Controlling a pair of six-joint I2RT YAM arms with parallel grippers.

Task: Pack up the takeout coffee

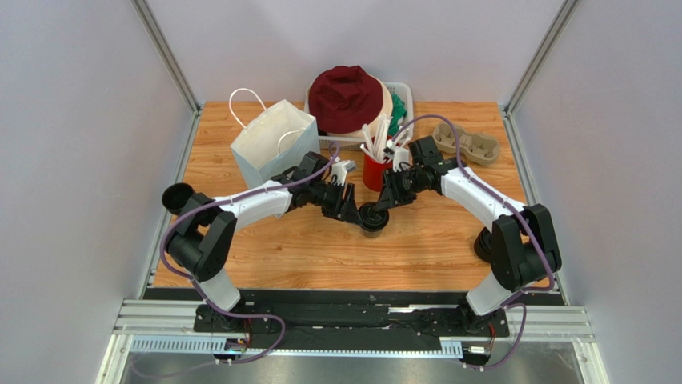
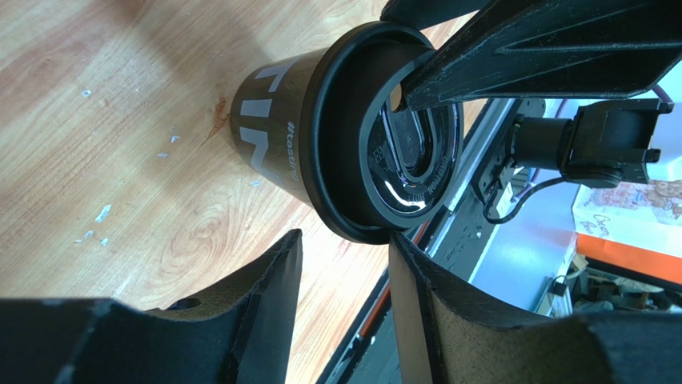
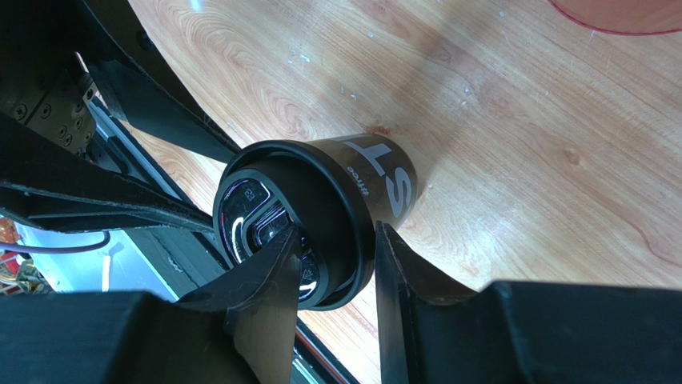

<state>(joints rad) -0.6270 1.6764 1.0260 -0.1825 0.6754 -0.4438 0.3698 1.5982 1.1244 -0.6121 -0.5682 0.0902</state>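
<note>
- One takeout coffee (image 1: pixel 373 218) stands upright on the wooden counter (image 1: pixel 432 240), near the middle.
- It is a dark cup with white letters on its side. A black lid (image 2: pixel 400 172) sits on top of it.
- The right gripper (image 3: pixel 336 248) holds the cup at its top edge. One side of its jaws lies on top of the lid. The other side presses on the outside of the cup, so the jaws pinch the rim.
- The left gripper (image 2: pixel 344 252) is at the other side of the cup. Its jaws stand partly apart with nothing between them. The edge of the lid is right at one tip, but I cannot tell if they touch.
- The two arms reach in from both sides and meet at the cup.
- Just behind the cup stands a red cup (image 1: pixel 375 174). White things (image 1: pixel 376 138) poke out of it, too small to name.
- To the left of the red cup stands a white paper bag (image 1: pixel 272 144) with handles.
- At the back is a white basket (image 1: pixel 405 94) with a dark red hat (image 1: pixel 346 96) on top of it.
- At the back right lies a brown cardboard cup tray (image 1: pixel 468 146).
- A black cup with no lid (image 1: pixel 178 198) sits at the left edge of the counter, well apart from the coffee.
</note>
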